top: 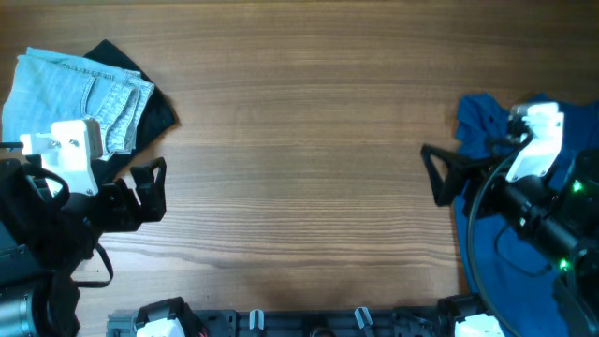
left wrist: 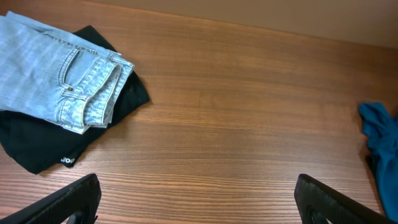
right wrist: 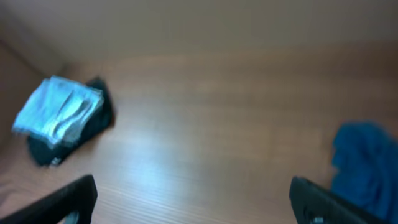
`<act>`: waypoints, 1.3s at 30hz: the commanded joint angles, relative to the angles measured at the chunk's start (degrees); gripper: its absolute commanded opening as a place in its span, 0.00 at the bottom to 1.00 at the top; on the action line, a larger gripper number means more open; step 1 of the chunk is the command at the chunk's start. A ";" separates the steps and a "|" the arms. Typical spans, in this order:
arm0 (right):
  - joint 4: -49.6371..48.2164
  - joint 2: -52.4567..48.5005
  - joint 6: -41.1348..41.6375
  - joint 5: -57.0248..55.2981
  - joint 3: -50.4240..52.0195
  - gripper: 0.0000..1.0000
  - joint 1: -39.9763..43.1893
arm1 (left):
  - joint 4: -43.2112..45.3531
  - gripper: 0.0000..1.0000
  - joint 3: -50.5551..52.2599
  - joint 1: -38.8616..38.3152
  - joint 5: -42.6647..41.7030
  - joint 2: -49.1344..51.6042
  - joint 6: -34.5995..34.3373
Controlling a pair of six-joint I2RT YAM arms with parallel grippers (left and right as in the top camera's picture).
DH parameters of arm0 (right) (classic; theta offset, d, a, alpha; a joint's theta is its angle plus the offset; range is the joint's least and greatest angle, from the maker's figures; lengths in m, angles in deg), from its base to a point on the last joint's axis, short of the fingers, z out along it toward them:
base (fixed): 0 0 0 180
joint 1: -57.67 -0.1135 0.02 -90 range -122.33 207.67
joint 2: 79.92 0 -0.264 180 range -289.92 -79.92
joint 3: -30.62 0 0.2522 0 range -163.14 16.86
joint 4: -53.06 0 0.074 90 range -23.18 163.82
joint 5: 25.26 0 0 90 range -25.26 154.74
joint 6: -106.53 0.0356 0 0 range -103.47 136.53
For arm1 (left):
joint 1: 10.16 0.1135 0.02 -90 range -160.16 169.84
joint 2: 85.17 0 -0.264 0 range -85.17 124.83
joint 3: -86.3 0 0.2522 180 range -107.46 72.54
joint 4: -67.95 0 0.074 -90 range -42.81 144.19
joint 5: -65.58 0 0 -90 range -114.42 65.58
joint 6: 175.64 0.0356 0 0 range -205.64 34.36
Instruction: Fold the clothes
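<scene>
Folded pale blue denim shorts (top: 75,94) lie on a folded black garment (top: 154,110) at the table's far left; both show in the left wrist view (left wrist: 59,78) (left wrist: 43,146) and, blurred, in the right wrist view (right wrist: 59,112). A crumpled royal-blue top (top: 487,131) lies at the right edge, partly under my right arm; it also shows in the left wrist view (left wrist: 379,134) and the right wrist view (right wrist: 364,158). My left gripper (top: 148,187) is open and empty, just in front of the stack. My right gripper (top: 440,173) is open and empty, beside the blue top.
The wooden table (top: 299,140) stretches between the two piles. The arm bases and a black rail (top: 299,323) run along the front edge. A black cable (top: 473,243) loops by the right arm.
</scene>
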 commanded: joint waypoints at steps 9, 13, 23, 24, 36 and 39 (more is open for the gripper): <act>-42.32 24.09 -17.79 -0.39 40.48 1.00 0.44 | 0.17 1.00 0.33 -0.24 0.52 0.00 1.09; -50.25 35.69 -17.77 -0.59 57.81 1.00 3.15 | 0.17 1.00 0.33 -0.24 0.52 0.00 1.09; -59.28 49.70 -17.44 -0.57 77.57 1.00 6.19 | 0.17 1.00 0.31 -0.24 0.52 0.00 1.09; -60.37 49.70 -17.46 -0.57 78.84 1.00 6.19 | 0.17 1.00 0.33 -0.24 0.52 0.00 1.09; -60.61 49.22 -17.55 -0.37 82.34 1.00 6.19 | 0.17 1.00 0.33 -0.24 0.52 0.00 1.09; -60.59 49.22 -17.55 -0.37 82.34 1.00 6.19 | 0.17 1.00 0.31 -0.24 0.52 0.00 1.09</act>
